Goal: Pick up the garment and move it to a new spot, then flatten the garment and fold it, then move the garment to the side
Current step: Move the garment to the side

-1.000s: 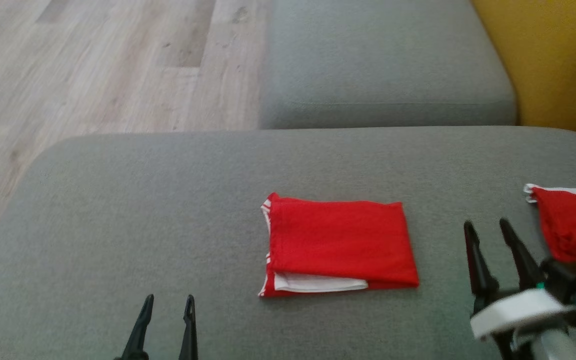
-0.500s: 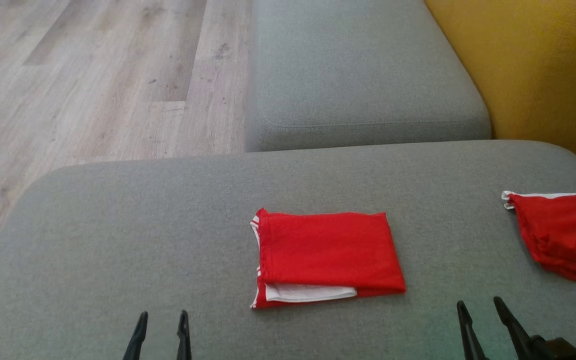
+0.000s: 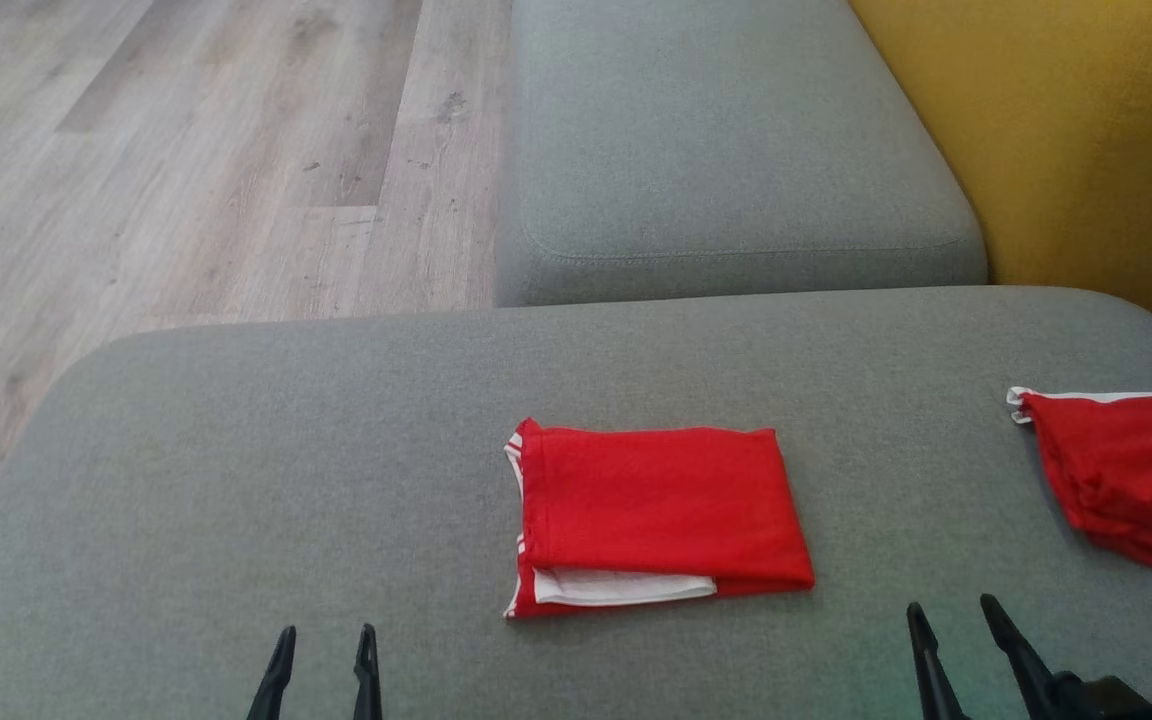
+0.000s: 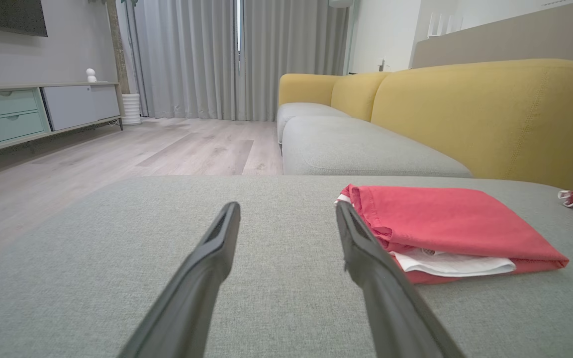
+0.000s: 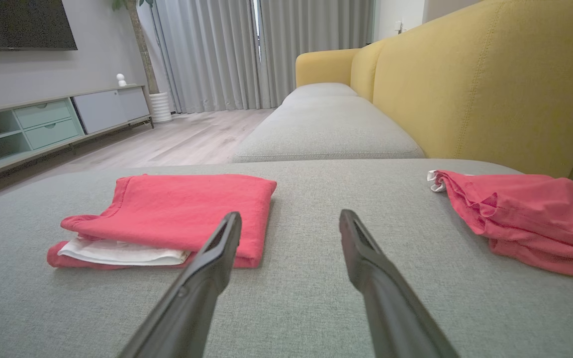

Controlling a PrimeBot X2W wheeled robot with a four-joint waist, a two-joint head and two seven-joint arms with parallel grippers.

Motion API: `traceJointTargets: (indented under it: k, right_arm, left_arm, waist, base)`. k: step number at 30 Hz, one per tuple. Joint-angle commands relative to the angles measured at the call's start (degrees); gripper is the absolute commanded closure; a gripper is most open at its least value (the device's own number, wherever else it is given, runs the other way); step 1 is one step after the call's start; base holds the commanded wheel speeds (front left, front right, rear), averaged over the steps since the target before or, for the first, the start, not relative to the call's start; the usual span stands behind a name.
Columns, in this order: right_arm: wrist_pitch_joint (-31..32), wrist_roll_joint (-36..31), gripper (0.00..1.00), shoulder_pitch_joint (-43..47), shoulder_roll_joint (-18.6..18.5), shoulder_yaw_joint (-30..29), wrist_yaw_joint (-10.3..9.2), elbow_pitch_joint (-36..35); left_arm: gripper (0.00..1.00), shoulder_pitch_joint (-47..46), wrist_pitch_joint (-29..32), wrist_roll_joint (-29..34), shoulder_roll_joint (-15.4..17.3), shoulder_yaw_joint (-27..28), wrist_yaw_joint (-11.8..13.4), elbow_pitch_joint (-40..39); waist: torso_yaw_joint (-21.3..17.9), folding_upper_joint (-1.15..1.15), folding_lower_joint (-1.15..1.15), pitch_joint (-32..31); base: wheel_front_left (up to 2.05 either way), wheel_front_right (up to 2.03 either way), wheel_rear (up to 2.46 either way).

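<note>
A red garment (image 3: 658, 510) with white trim lies folded into a neat rectangle in the middle of the grey sofa cushion (image 3: 236, 480). The same folded garment (image 4: 450, 223) is right of my left gripper's fingers, and that garment (image 5: 177, 214) is left of my right gripper's fingers. My left gripper (image 3: 324, 636) rests open at the lower left, apart from the cloth, nothing between its fingers. Low at the right, my right gripper (image 3: 951, 612) is open too, also holding nothing. Both grippers, left (image 4: 286, 211) and right (image 5: 290, 219), hover just over the cushion.
A second red garment (image 3: 1126, 475) lies crumpled at the cushion's right edge, also seen as a rumpled heap (image 5: 520, 214). Another grey seat cushion (image 3: 726, 150) lies beyond, a yellow backrest (image 3: 1086, 130) to the right, wooden floor (image 3: 186, 150) to the left.
My right gripper has drawn back from beside the crumpled garment down to the lower right. The head camera shifted, so the whole scene slid. The folded garment has not moved.
</note>
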Motion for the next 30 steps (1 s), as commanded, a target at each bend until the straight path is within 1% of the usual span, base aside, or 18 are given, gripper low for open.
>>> traceJointTargets:
  k: [1, 12, 17, 21, 26, 28, 30]
  right_arm:
    - [-0.63, -0.48, 0.0, -2.61, -1.17, 1.24, 0.37, -1.54]
    - [-0.63, -0.39, 0.0, -2.45, -1.49, 1.4, 0.37, -1.17]
    - [-0.63, -0.3, 0.0, -2.89, -1.75, 1.48, 0.37, -1.11]
    - [-0.63, -0.09, 0.0, -4.55, -2.46, 2.07, 0.37, 0.16]
    - [-0.63, 0.88, 0.0, -8.77, -3.98, 2.92, 0.37, 4.85]
    - [-0.63, 2.41, 0.0, -11.32, -4.23, 3.32, 0.37, 7.68]
    - [-0.23, 4.5, 0.0, -14.33, -4.47, 4.05, 0.37, 10.83]
  left_arm:
    - [0.0, -1.92, -0.56, 0.58, -0.66, 2.62, -0.19, -1.83]
    - [0.0, -1.24, -0.56, 1.54, -0.98, 3.19, -0.79, -2.23]
    - [0.0, -1.67, -0.56, 2.07, -1.17, 3.14, -1.01, -2.65]
    - [0.0, -2.34, -0.56, 2.85, -1.33, 3.07, -1.22, -4.51]
    - [0.0, -3.37, -0.56, 3.67, -1.6, 2.11, -1.6, -6.53]
    - [0.0, -3.93, -0.56, 2.76, -1.75, 2.12, -1.74, -7.47]
    - [0.0, -4.55, -0.56, 1.85, -1.86, 1.6, -2.42, -7.84]
  waist:
    - [-0.03, 0.0, 0.0, 0.02]
    - [-0.23, 0.0, 0.0, 0.25]
    - [0.17, 0.0, 0.0, 1.59]
    - [0.7, 0.0, 0.0, 3.31]
    - [1.93, 0.0, 0.0, 6.31]
    - [2.41, 0.0, 0.0, 7.59]
    - [2.93, 0.0, 0.0, 8.73]
  base:
    - [0.0, 0.0, 0.0]
    - [0.0, 0.0, 0.0]
    - [0.0, 0.0, 0.0]
    - [0.0, 0.0, 0.0]
    - [0.0, 0.0, 0.0]
    - [0.0, 0.0, 0.0]
    - [0.0, 0.0, 0.0]
